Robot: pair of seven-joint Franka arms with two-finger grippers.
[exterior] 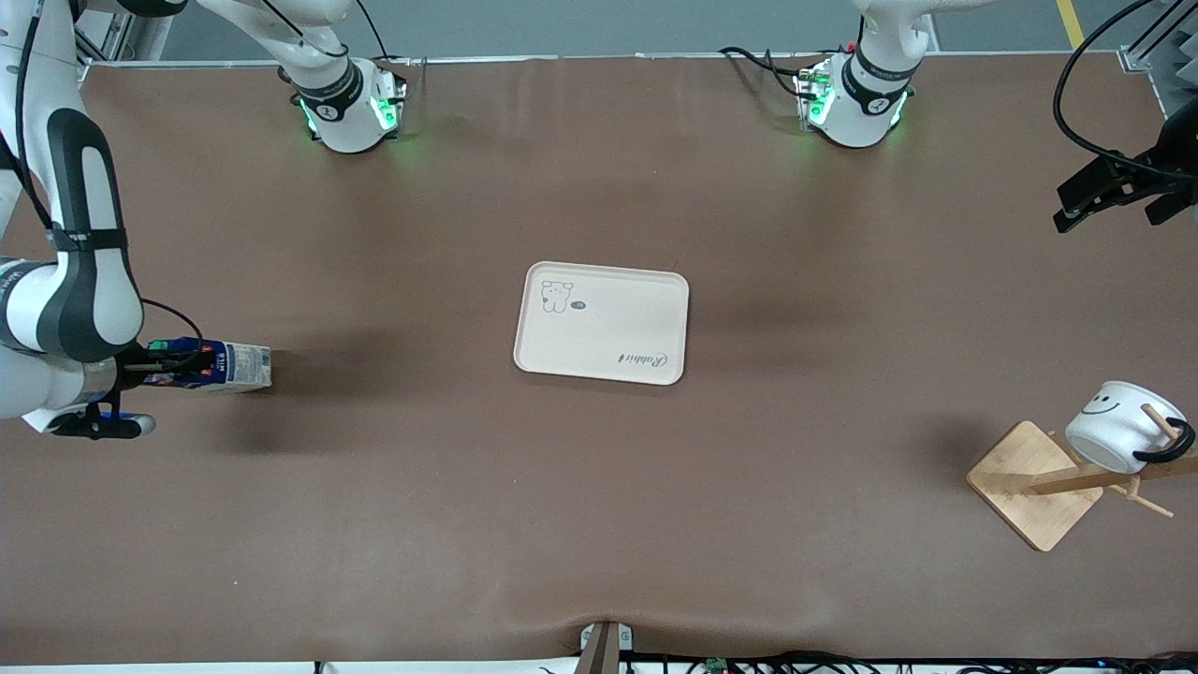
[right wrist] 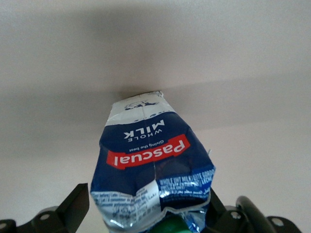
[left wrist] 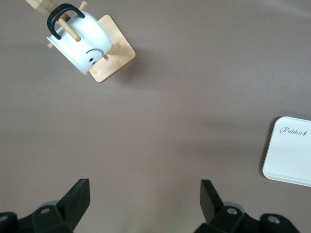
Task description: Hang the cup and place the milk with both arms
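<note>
While the right gripper (exterior: pixel 159 360) is holding its fingers open around the cap end of the Pascual whole-milk carton (exterior: pixel 220 365), the carton is standing upright on the brown table (exterior: pixel 599 524) at the right arm's end, well apart from the cream Rabbit tray (exterior: pixel 601 323) at the middle. Judging by this, the step in hand is setting the carton on the table. To do it well, the right gripper is needing to stay open and gentle, since the carton's walls are already looking creased, and the carton should be left upright. The left gripper (exterior: pixel 1090 201) is waiting with fingers apart above the table's edge at the left arm's end. The smiley-face mug (exterior: pixel 1123 426) is already hanging by its black handle on a peg of the wooden cup rack (exterior: pixel 1034 487).
</note>
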